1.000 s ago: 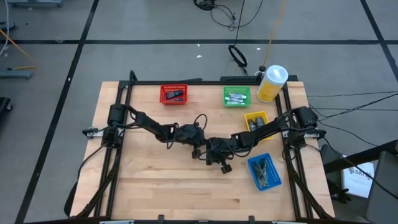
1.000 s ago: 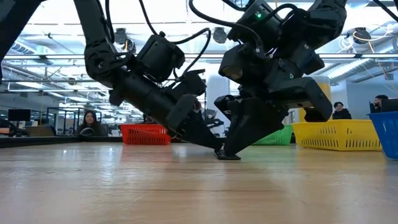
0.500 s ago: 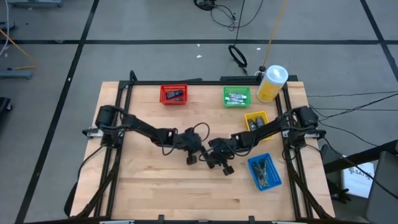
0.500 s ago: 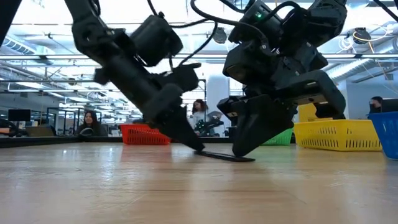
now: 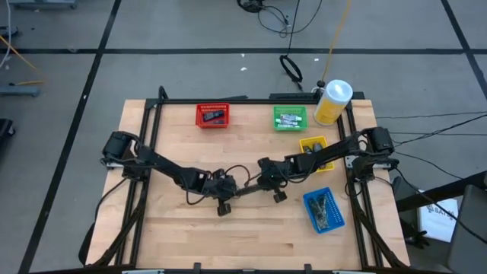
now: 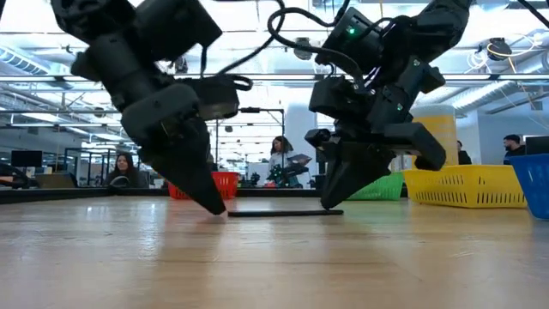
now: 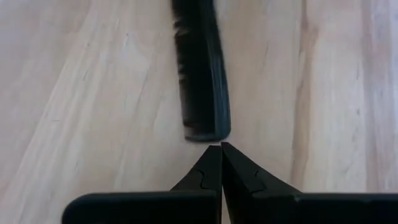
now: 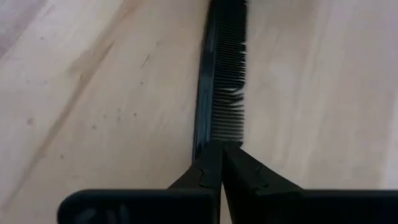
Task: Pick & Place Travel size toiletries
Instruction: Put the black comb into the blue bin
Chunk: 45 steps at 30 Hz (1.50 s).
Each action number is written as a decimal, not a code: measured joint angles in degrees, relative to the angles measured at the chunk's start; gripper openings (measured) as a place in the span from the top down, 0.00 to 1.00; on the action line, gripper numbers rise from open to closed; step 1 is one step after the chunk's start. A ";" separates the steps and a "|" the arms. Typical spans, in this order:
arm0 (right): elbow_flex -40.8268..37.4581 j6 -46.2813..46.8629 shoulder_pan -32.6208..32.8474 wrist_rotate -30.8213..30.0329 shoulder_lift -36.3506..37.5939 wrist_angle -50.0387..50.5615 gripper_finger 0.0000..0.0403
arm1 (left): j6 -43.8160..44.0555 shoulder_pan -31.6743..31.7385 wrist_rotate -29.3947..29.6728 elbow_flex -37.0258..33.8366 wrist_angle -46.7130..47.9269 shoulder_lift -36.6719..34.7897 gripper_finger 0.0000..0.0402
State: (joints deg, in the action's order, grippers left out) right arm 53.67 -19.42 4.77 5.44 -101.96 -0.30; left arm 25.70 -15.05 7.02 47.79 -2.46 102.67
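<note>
So both grippers are down on the wood tabletop [image 5: 190, 236] near the middle, one at each end of a black comb [image 6: 283, 212] lying flat. The left gripper [image 7: 221, 149] has its fingers pressed together with nothing between them, tip just short of the comb's rounded end. The right gripper [image 8: 217, 146] is closed too, tip right at the other end; can't tell if it's pinching the comb or just touching it. From above the comb is a thin dark line [image 5: 245, 190], mostly lost under cables and arms. The small toiletries sit off past the right gripper in a blue bin [image 5: 324, 211], a yellow bin and a green bin, and behind the left gripper in a red bin [image 5: 212, 115], too small to make out individually.
</note>
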 joint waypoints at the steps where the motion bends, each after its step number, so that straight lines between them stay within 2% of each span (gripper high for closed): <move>1: 0.00 -0.52 -0.04 0.00 0.43 0.06 1.00 | 0.31 -0.27 0.87 0.00 -0.54 -0.02 1.00; 7: 0.04 -1.55 0.88 0.35 3.43 -0.40 1.00 | -0.27 -0.42 1.96 0.13 -6.07 -2.59 1.00; 12: 0.11 -0.47 2.37 0.39 4.76 -2.10 0.97 | -3.82 2.30 2.11 0.17 -7.89 -4.94 1.00; 15: 0.11 1.08 3.33 0.52 4.74 -2.89 0.90 | -6.66 4.91 1.28 0.17 -9.43 -3.60 1.00; 20: 0.11 5.10 4.61 0.27 2.86 -5.42 0.69 | -10.71 8.13 -1.49 0.15 -12.00 0.72 1.00; 23: 0.17 4.74 5.84 -4.33 0.44 -8.50 0.57 | -12.46 9.17 -2.91 0.17 -14.85 3.34 1.00; 26: -0.04 2.55 7.50 -12.71 -2.33 -10.77 0.49 | -13.56 9.80 -3.05 0.17 -17.06 5.47 1.00; 30: -0.04 -0.91 9.66 -21.89 -5.12 -14.46 0.46 | -14.79 10.38 -5.29 0.22 -18.55 7.11 1.00; 33: 0.03 -2.22 10.81 -26.02 -6.94 -15.80 0.48 | -15.62 10.58 -7.03 0.24 -19.23 7.87 1.00; 45: -0.31 -3.33 11.29 -31.44 -8.66 -15.83 0.49 | -17.20 10.59 -9.52 0.33 -23.14 12.33 1.00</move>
State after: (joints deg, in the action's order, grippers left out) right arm 53.36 -22.76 16.06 -26.00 -110.63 -16.13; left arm 8.50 -4.47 -2.50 48.12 -25.61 115.00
